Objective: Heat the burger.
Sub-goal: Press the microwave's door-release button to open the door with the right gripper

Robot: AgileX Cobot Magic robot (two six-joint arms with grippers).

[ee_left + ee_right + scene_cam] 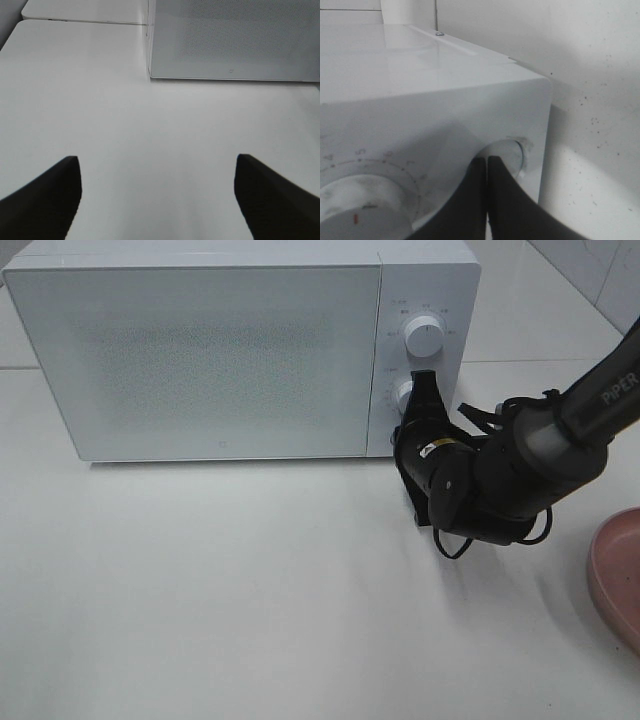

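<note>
The burger is out of view. The white microwave (220, 350) stands at the back with its door closed. My right gripper (421, 378) is shut, its two fingers pressed together, and their tips (487, 160) rest against the round door button at the bottom of the control panel, not around it. The knobs sit above it, untouched. My left gripper (157, 158) is open over bare tabletop in front of the microwave's left front corner (149, 75), with nothing between its fingers. It does not show in the exterior high view.
A pink round plate (618, 575) lies at the right edge of the table, partly cut off by the frame. The right arm (560, 430) reaches in from the right above it. The white table (220, 580) stretches out in front of the microwave.
</note>
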